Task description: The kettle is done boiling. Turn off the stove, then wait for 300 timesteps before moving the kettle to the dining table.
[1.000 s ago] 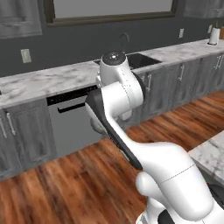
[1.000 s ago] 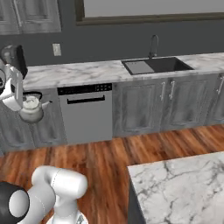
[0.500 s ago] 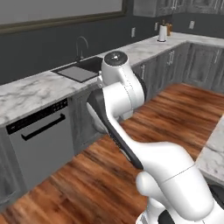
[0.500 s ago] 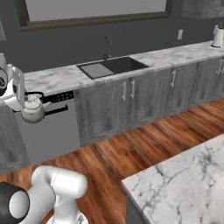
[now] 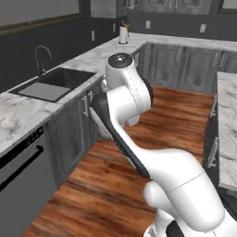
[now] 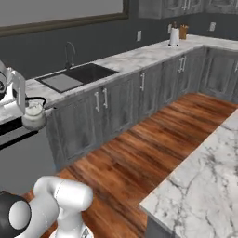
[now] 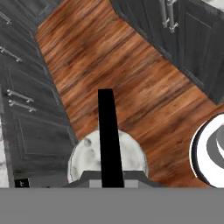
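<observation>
The dining table point(image 6: 200, 186) fills the lower right of the right base view, its broad white marble top veined in grey and bare on the part that shows; a strip of the same top runs down the right edge of the left base view. Between it and the grey cabinet run with the sink point(image 6: 76, 76) lies open wooden floor. The kettle point(image 6: 34, 118) hangs in the air at the left edge of the right base view, in front of the cabinets and clear of any counter, well apart from the table. It is a small, squat metal body, so it likely handles as stiff and fairly light, though water inside would add weight and slosh if swung; smooth metal would be slippery, which makes the thin black handle point(image 7: 109, 135) the sensible place to hold it. In the hand view that handle runs straight up from the bottom edge over the kettle's round lid, so the gripper point(image 6: 16, 100) appears to be clamped on it from above, the kettle hanging level beneath; the fingers themselves are hidden, so I judge the hold from the carried kettle rather than from seeing the fingertips.
</observation>
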Controlling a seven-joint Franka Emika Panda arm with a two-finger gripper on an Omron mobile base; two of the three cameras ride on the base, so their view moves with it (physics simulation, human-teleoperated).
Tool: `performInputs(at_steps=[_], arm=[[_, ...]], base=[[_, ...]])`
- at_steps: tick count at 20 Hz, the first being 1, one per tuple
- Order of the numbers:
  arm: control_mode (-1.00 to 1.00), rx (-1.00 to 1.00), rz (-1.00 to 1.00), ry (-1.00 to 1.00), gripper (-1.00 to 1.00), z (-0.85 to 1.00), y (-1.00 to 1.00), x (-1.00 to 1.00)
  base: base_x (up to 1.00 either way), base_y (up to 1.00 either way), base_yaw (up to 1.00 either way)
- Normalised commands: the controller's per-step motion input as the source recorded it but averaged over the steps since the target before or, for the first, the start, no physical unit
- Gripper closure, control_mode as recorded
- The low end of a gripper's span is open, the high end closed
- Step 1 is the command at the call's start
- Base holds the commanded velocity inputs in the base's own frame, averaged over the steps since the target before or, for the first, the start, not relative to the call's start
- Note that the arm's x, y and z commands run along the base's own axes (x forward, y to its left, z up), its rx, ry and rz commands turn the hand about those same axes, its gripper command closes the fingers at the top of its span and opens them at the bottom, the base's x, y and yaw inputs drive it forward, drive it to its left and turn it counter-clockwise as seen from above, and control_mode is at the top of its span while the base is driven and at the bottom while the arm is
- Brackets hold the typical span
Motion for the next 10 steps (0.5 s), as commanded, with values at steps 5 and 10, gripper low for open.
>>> performInputs(at_steps=[5, 10], arm=[[1.00, 0.00, 0.00, 0.00, 1.00, 0.00, 0.00, 0.00], [1.00, 0.00, 0.00, 0.00, 1.00, 0.00, 0.00, 0.00]], base=[[0.05, 0.15, -0.64], [0.01, 0.13, -0.67]])
